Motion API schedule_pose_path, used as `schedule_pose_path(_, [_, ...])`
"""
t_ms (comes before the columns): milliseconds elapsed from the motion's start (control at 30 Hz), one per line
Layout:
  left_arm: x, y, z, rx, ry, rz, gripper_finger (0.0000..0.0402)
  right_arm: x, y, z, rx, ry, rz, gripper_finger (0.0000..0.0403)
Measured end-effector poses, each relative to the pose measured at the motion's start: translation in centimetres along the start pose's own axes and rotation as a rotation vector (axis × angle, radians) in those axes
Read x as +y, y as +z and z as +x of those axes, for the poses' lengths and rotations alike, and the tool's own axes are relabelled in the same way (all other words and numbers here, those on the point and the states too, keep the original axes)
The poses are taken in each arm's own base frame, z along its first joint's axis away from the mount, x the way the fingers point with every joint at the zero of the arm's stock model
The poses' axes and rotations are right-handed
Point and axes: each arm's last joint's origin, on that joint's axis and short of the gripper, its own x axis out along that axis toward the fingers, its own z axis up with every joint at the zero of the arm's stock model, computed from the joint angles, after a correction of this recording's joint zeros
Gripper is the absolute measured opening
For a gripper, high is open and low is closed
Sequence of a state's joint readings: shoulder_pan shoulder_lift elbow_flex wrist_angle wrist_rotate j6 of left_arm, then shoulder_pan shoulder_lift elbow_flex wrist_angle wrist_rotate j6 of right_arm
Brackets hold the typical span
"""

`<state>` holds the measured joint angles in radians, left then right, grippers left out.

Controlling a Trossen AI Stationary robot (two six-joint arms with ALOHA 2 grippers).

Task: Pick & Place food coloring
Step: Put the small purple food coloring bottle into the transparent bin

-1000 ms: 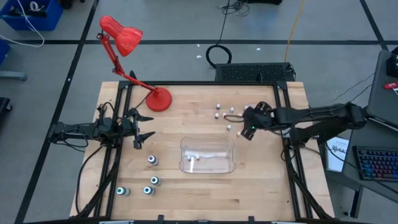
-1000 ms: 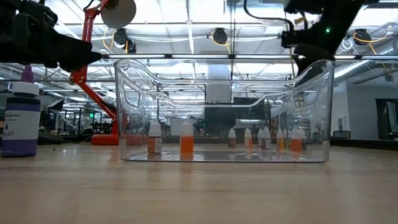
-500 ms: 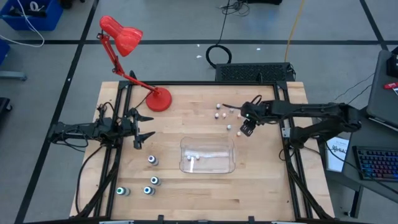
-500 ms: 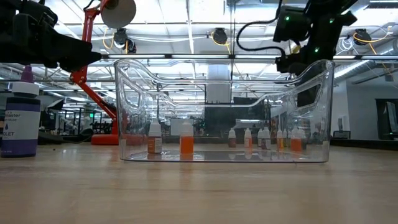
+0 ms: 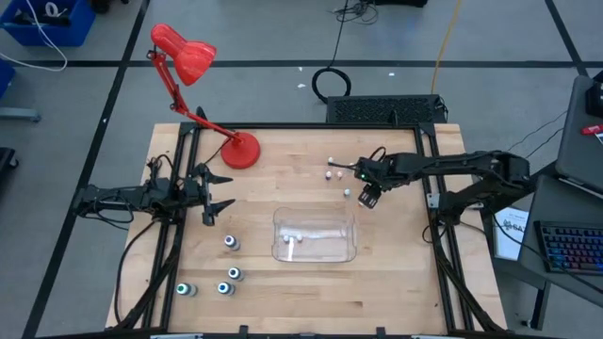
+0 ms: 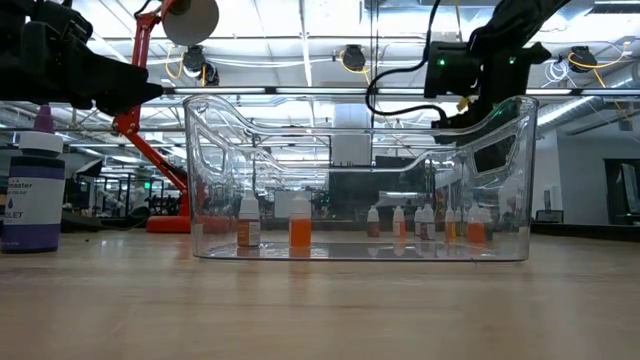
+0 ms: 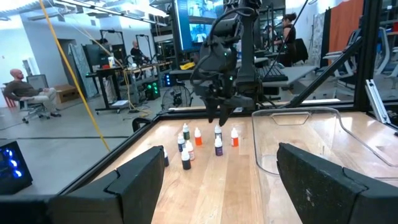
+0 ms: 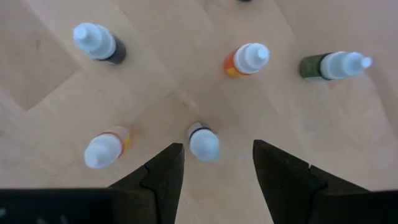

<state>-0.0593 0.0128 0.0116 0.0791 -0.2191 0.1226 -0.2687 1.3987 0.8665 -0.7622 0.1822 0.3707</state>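
Table (image 5: 396,282), wood. Clear tray (image 5: 316,252) near centre; two small bottles (image 6: 272,230) appear to stand inside it, so the job looks barely started. Left gripper (image 5: 215,201) waits at the left edge, fingers spread, holding nothing. Right gripper (image 5: 369,195) hangs over the small-bottle cluster (image 5: 332,169) beyond the tray, fingers spread, straddling one white-capped bottle (image 8: 203,142), not yet pinched. Four teal-topped bottles (image 5: 222,270) sit untouched on the near-left. Most bottles left to move.
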Motion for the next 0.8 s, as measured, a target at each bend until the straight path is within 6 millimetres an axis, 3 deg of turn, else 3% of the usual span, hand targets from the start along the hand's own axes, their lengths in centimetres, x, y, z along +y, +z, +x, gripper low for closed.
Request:
schedule_pose_path(333, [0.0,0.0,0.0,0.001,-0.001,0.000,0.0306,0.4,0.4,0.8,0.011,0.028,-0.003,0.0183])
schedule_pose_path(800, [0.0,0.0,0.0,0.000,-0.001,0.000,0.0306,0.2,-0.5,1.8,0.033,0.017,-0.002,0.0183])
